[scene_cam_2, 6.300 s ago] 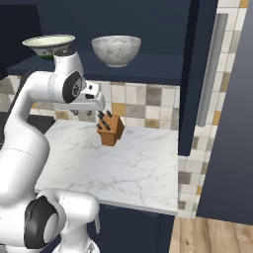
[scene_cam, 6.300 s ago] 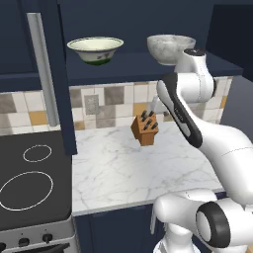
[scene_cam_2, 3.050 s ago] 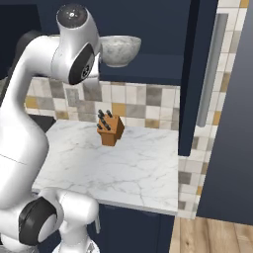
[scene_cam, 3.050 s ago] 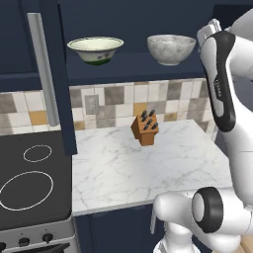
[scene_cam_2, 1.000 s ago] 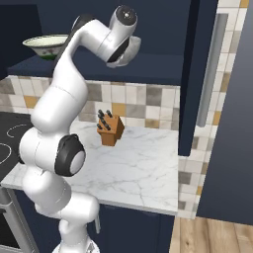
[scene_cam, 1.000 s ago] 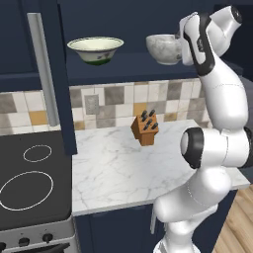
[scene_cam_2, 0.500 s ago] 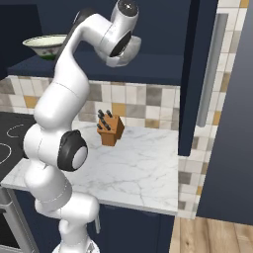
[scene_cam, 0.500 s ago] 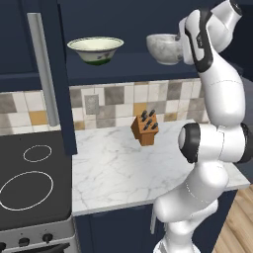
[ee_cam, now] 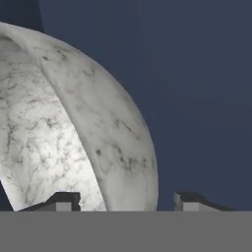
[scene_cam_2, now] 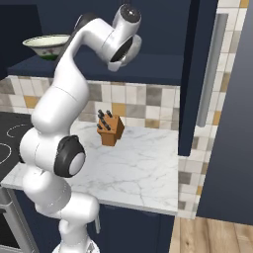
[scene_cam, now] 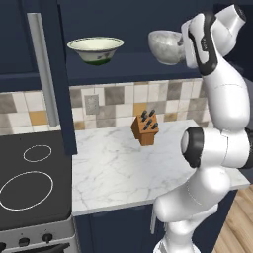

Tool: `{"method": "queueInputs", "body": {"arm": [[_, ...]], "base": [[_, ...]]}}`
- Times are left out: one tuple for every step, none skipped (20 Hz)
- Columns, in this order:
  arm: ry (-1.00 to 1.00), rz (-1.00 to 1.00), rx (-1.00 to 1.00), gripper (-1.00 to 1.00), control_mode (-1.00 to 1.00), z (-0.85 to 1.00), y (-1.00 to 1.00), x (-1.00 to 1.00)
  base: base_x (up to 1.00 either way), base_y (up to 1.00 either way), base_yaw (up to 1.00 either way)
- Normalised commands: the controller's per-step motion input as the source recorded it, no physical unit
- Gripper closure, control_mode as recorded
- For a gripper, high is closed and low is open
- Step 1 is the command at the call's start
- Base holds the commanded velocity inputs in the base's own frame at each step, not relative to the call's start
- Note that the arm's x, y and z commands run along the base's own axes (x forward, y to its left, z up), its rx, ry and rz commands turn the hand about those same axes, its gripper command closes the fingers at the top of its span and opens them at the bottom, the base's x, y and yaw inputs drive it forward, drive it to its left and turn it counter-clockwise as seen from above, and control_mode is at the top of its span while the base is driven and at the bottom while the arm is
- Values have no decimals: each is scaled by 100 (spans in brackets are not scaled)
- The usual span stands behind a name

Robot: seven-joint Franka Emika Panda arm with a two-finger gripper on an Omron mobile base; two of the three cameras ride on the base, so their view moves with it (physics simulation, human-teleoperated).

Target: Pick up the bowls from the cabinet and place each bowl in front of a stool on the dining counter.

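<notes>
Gripper (ee_cam: 127, 199) up at the cabinet shelf (scene_cam: 133, 66), fingertips (ee_cam: 61, 199) straddling the rim of the marbled stone bowl (scene_cam: 167, 45); in the hand view one tip sits inside the bowl's hollow, the other outside its wall, with a clear gap between the outer tip and the wall; jaws fairly wide, not pinched on the wall, so no hold on anything that I can see; whether they are closing cannot be told from the frames.

Key relation: the bowl wall lies between the two fingers, nearer the inner one; bowl is round, no long axis, so what matters is the rim edge running across the finger gap; judgement: closing would clamp the near wall, then lift and pull back out of the cabinet; risk is the bowl tipping on a one-sided rim hold.

Marbled stone bowl is tilted at the shelf's right end, just beside the arm's wrist in the left base view; cream-and-green bowl (scene_cam: 95, 49) on the same shelf, well apart to the left, upright, untouched; both bowls look empty.

Below: marble counter (scene_cam: 113, 168) with a knife block (scene_cam: 145, 129) holding dark-handled knives; stovetop (scene_cam: 29, 183) at left; dining counter out of frame, so no bowl placed yet.
</notes>
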Motion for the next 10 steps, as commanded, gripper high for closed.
{"method": "queueInputs", "body": {"arm": [[-7,0,0,100,-100,-26,0,0],[-7,0,0,100,-100,-22,0,0],[-6,0,0,100,-100,-21,0,0],[-6,0,0,100,-100,-22,1,0],[-6,0,0,100,-100,-21,1,0],[-7,0,0,100,-100,-21,0,0],[-6,0,0,100,-100,-16,0,-4],[-8,0,0,100,-100,-9,0,-14],[-13,0,0,100,-100,0,0,-29],[-15,0,0,100,-100,0,0,-45]], "base": [[0,0,0],[0,0,0],[0,0,0],[0,0,0],[0,0,0],[0,0,0],[0,0,0],[0,0,0],[0,0,0],[0,0,0]]}}
